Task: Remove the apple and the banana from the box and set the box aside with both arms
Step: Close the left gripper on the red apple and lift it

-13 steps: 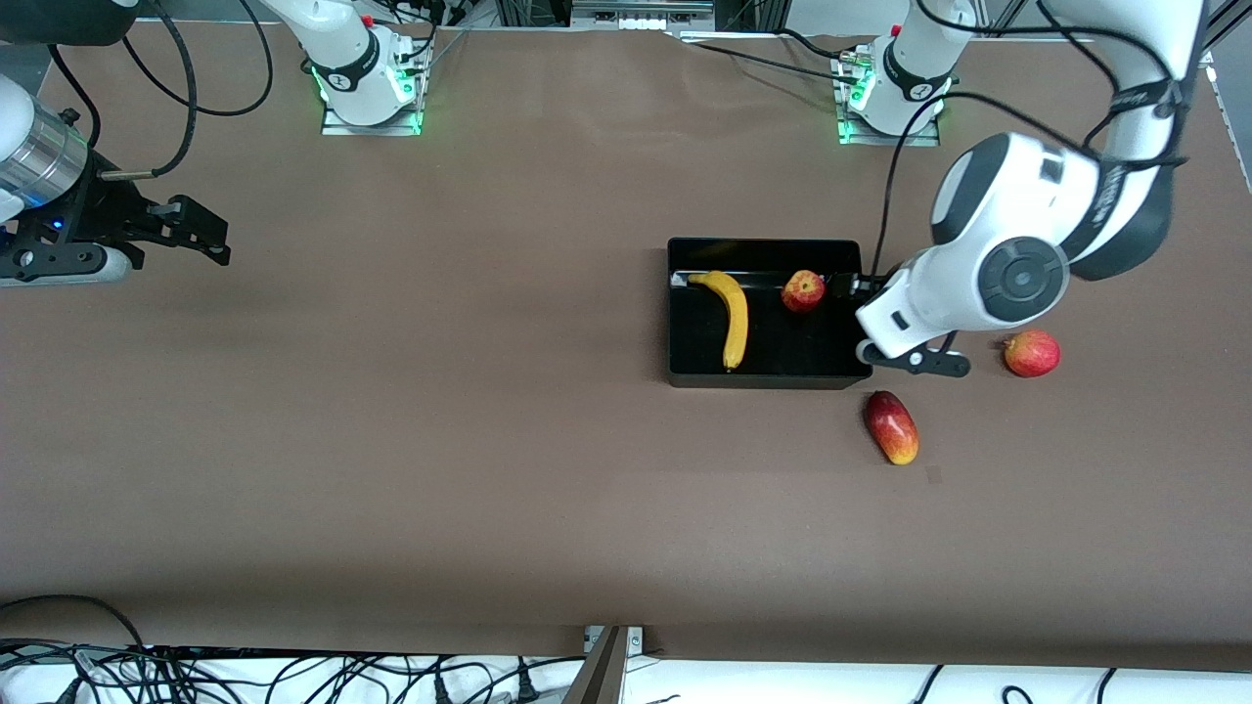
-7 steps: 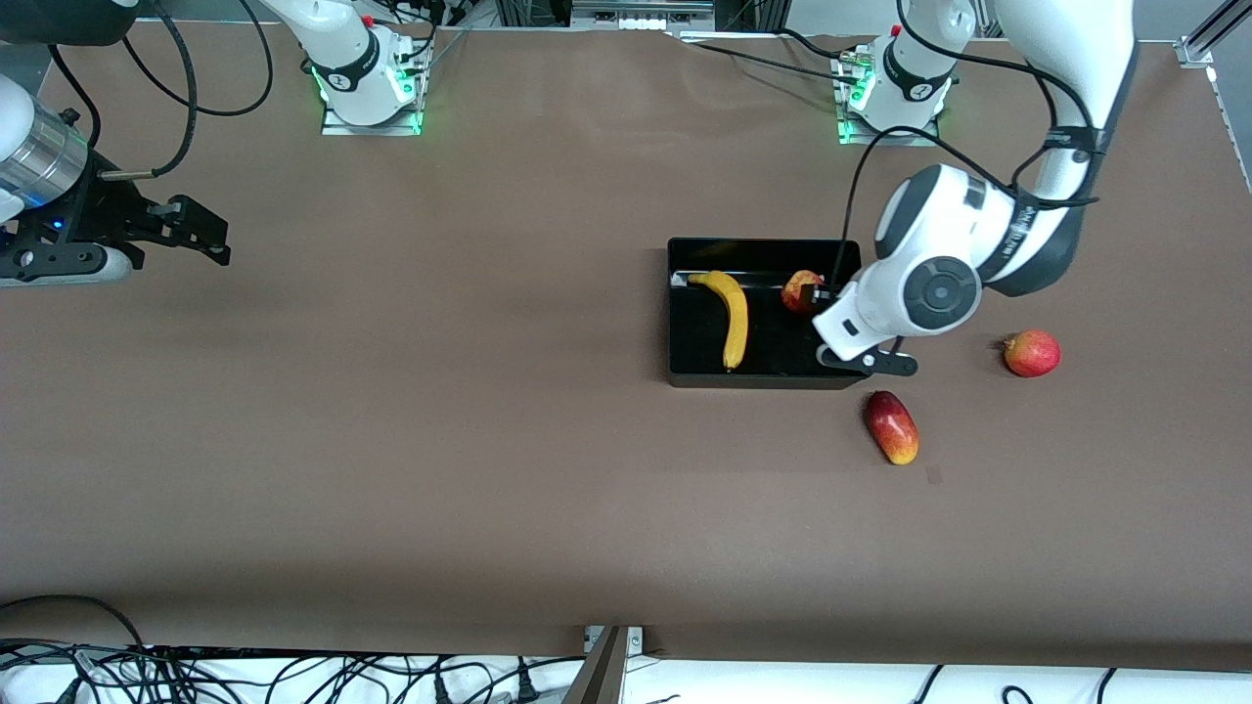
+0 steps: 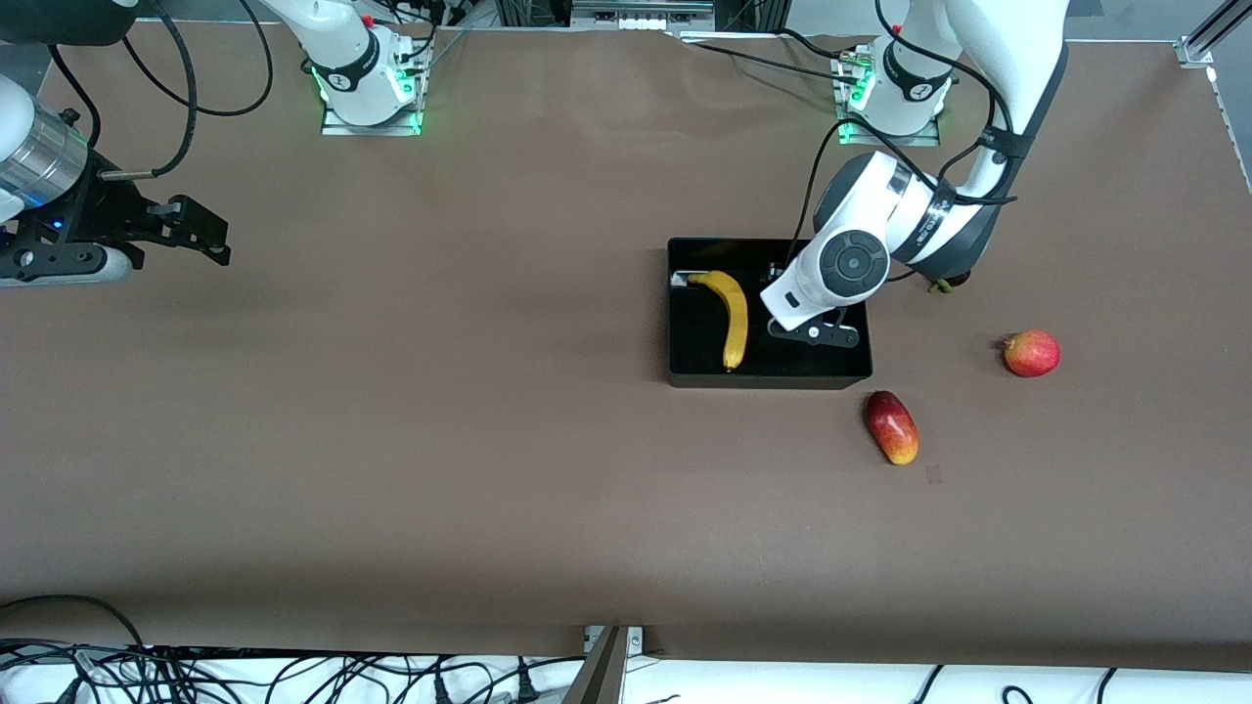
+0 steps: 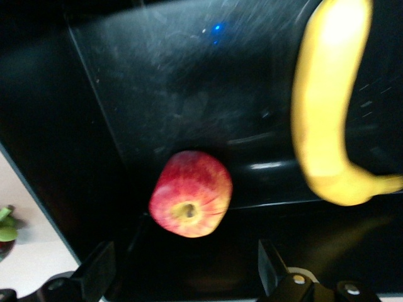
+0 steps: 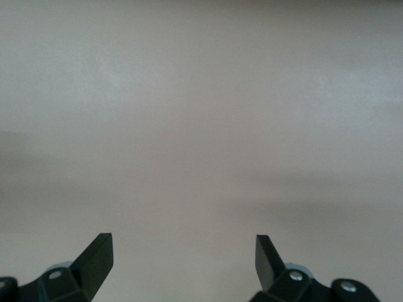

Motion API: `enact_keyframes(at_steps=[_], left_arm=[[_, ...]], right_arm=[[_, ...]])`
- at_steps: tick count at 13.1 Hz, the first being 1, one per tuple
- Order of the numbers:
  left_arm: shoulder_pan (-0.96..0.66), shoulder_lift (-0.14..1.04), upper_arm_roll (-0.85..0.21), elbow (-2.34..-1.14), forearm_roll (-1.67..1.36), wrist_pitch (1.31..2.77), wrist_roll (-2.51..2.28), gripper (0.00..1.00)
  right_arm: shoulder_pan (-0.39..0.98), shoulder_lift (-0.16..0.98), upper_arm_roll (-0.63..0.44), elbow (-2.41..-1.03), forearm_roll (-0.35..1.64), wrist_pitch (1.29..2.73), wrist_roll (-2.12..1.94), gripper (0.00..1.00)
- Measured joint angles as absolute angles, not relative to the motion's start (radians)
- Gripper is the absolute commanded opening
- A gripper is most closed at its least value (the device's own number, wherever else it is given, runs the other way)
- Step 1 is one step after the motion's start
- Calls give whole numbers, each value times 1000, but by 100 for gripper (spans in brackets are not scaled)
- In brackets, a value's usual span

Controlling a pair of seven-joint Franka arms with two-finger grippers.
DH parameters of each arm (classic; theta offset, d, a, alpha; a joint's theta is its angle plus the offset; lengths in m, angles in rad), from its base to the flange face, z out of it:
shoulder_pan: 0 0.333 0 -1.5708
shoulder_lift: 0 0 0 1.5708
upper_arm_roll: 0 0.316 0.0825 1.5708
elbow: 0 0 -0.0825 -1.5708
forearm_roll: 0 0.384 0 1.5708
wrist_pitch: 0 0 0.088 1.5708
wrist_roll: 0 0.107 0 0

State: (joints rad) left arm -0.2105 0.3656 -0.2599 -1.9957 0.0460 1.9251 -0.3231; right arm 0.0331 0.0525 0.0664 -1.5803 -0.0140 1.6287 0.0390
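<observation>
The black box (image 3: 763,379) lies on the brown table toward the left arm's end. Inside it lies the yellow banana (image 3: 734,318). In the front view the left arm's hand (image 3: 827,284) hangs over the box and covers the apple. The left wrist view shows the red apple (image 4: 191,194) on the box floor (image 4: 189,82), beside the banana (image 4: 327,107). My left gripper (image 4: 184,251) is open just above the apple, with nothing between its fingers. My right gripper (image 3: 201,235) waits open over bare table at the right arm's end, and the right wrist view shows the right gripper (image 5: 182,245) empty.
An oblong red-and-yellow mango (image 3: 891,427) lies outside the box, nearer to the front camera. A plain red round fruit (image 3: 1031,353) sits beside the box toward the left arm's end. A small green thing (image 3: 941,286) lies under the left arm.
The left arm has swung from the box's outer end in over the box, so its hand now covers the apple in the front view. The right arm has not moved.
</observation>
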Motion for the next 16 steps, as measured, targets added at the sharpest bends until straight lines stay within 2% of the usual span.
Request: enact_keyframes(at_steps=[5,8,9,11,13,16], left_arm=[[-212,404,-263,-2044,51,1984,-287,100],[-211,430,-264,-2080,54,2107,-286,100],[-211,442,-263,-2093,54,2143,-286,71],[-211,458,-263,-2100,55,2162,-286,31],[-211,456,-263,-2098,56,2155,-285,22],[-210,430,-264,-2053,57,2053,-285,23]], right_arm=[[33,52,66,-1580,-14,1629,39,100],[33,52,66,-1580,-14,1629,39,100],[33,52,66,-1580,-14,1629,39,100],[33,52,66,-1580,-14,1629,39,100],[33,52,66,-1580,-14,1629,39,100],[33,52,66,-1580,-14,1629,39,100]])
